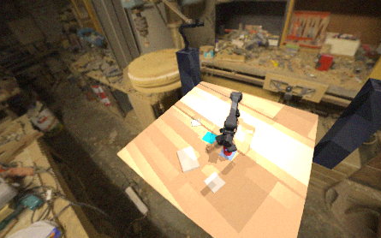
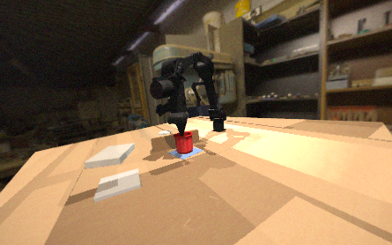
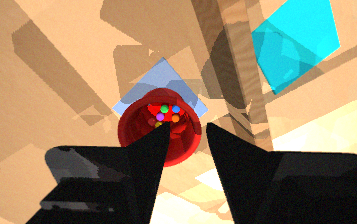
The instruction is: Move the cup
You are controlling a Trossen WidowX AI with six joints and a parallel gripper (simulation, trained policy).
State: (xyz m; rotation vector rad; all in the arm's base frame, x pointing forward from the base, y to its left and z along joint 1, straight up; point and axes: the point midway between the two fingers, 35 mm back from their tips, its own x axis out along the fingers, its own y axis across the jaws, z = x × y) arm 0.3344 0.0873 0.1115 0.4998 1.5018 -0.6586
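The red cup stands upright on the blue pad. Several coloured marbles lie inside it in the wrist view. The cyan pad has nothing on it. My gripper is partly open at the cup's rim. In the wrist view one fingertip is over the cup's mouth and the other is just outside its right rim, with a gap between them. Whether a finger touches the wall cannot be told.
A low wooden bar lies between the two pads. A thick pale slab and a flatter white square lie on the table nearer the front. A small white piece lies beyond the cyan pad.
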